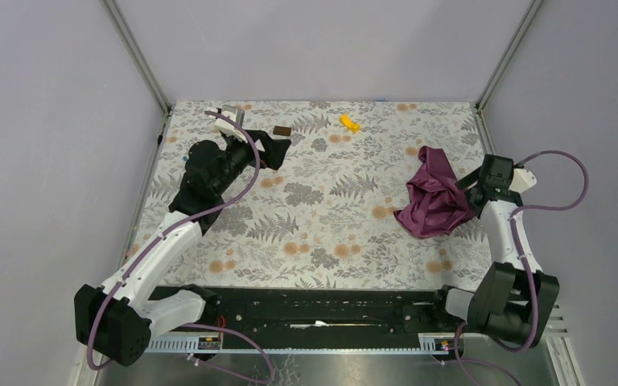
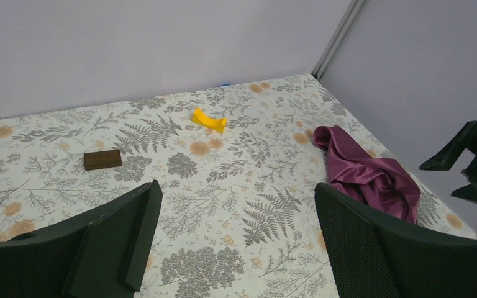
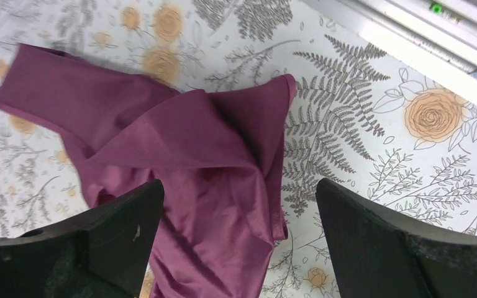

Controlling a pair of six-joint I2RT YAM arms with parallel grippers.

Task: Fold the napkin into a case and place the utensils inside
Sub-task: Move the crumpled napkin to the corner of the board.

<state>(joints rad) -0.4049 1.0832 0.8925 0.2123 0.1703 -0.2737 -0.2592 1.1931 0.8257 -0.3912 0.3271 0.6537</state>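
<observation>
The plum napkin [image 1: 433, 195] lies crumpled in a heap at the right of the floral table cover. My right gripper [image 1: 468, 191] hovers at its right edge, open; in the right wrist view the napkin [image 3: 192, 136] fills the space below and between the wide-apart fingers of the gripper [image 3: 239, 208], which hold nothing. My left gripper [image 1: 277, 149] is left of the middle, open and empty [image 2: 236, 205], facing across the table toward the napkin [image 2: 366, 171]. The utensils are out of view.
A small brown block [image 1: 282, 130] lies just beyond the left gripper, and a small yellow piece [image 1: 349, 122] near the back wall. Grey walls close the table on three sides. The arms' base rail [image 1: 330, 310] runs along the near edge.
</observation>
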